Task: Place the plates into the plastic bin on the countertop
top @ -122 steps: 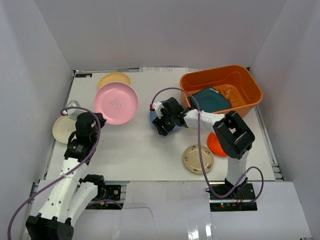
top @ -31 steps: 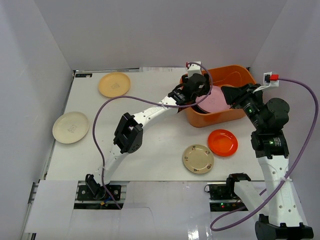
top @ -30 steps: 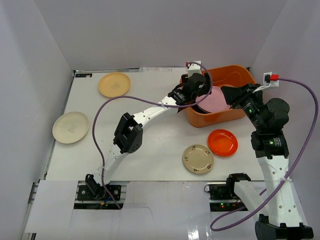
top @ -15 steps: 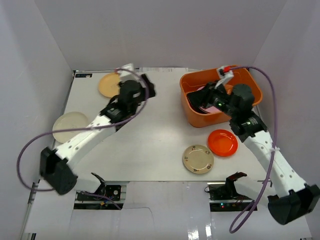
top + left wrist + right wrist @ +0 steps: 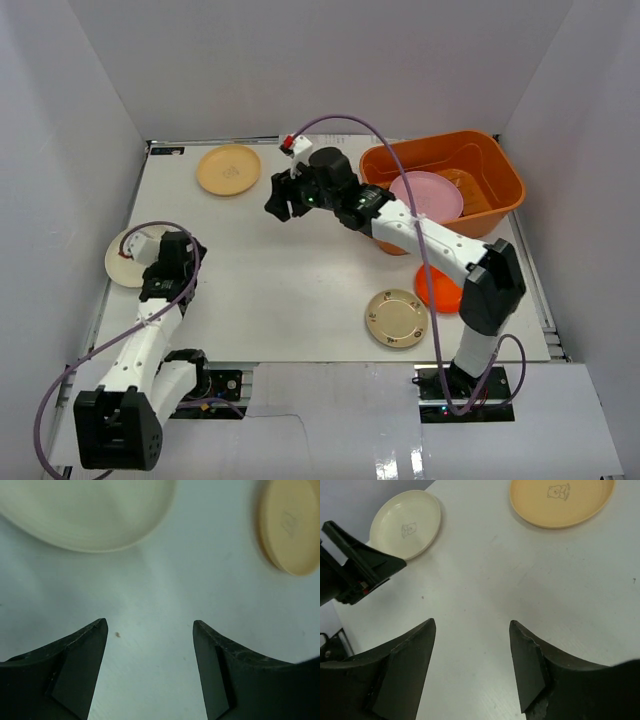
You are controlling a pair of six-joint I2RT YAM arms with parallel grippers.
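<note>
Left gripper point(image 5: 150, 625) stood spread, empty, near cream plate point(image 5: 85, 510); rim grasp judged next. Right gripper point(image 5: 471, 624) likewise spread, facing yellow plate point(image 5: 560, 500).

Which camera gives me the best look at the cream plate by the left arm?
Right wrist: the cream plate lies whole and unobstructed, with its printed mark visible. Top external shows it partly hidden behind the left arm. Left wrist shows only part of it, close up and blurred.
</note>
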